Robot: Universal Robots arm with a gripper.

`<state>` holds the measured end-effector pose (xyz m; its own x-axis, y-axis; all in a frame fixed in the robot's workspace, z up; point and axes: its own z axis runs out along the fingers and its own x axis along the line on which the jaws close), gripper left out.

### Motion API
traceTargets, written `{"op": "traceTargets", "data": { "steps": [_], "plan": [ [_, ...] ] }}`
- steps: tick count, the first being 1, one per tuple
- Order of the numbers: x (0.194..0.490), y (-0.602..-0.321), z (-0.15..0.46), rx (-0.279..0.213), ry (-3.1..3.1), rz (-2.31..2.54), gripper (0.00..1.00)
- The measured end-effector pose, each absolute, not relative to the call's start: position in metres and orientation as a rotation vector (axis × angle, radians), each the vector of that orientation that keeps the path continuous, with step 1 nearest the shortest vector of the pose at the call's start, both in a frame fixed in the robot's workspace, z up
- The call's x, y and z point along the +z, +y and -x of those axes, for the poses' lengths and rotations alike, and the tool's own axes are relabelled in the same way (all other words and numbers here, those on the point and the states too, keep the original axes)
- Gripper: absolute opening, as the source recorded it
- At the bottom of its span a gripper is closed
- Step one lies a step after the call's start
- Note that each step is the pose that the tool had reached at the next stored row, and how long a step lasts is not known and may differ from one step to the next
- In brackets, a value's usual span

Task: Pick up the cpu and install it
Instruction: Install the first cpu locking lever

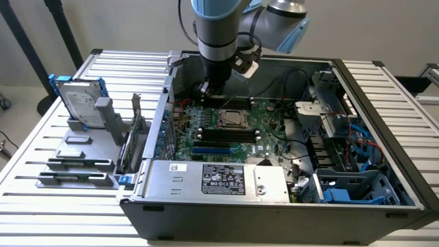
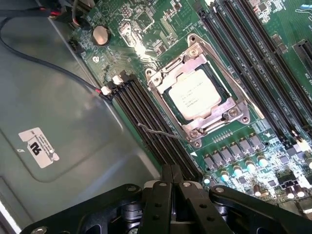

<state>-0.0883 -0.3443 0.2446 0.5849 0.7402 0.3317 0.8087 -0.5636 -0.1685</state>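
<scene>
Since the cpu (image 1: 232, 117) already lies in its socket (image 1: 221, 119), mid-frame in the exterior view, your gripper (image 1: 209, 96) hangs just up-left, shut and empty; latching would likely need gentle pressure.

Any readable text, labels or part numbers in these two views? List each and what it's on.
None legible.
Black label on the power supply: print and marks, too small.
White sticker on the case wall: black symbol, blurred print.
cpu top: faint printed lines, unreadable.
Label on the hard drive: too small.
</scene>
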Motion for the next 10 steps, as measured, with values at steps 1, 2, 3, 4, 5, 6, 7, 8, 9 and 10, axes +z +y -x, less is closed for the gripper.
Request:
{"op": "traceTargets", "data": {
  "steps": [1, 2, 3, 4, 5, 6, 7, 8, 9, 10],
  "plan": [
    [0.2441, -0.3442, 0.0883, -0.322, -1.266, 2.516, 0.11],
    [0.2436, -0.3442, 0.0883, -0.322, -1.266, 2.517, 0.11],
    [0.2431, -0.3441, 0.0882, -0.321, -1.267, 2.519, 0.11],
    [0.2421, -0.3439, 0.0881, -0.318, -1.269, 2.523, 0.11],
    [0.2412, -0.3438, 0.0881, -0.315, -1.272, 2.528, 0.11],
    [0.2404, -0.3435, 0.088, -0.311, -1.275, 2.533, 0.11],
    [0.2396, -0.3433, 0.0879, -0.307, -1.279, 2.539, 0.11],
    [0.2387, -0.3429, 0.0877, -0.303, -1.282, 2.545, 0.11],
    [0.2377, -0.3424, 0.0874, -0.3, -1.284, 2.549, 0.11],
    [0.2363, -0.342, 0.0871, -0.299, -1.286, 2.551, 0.11]
  ]
}}
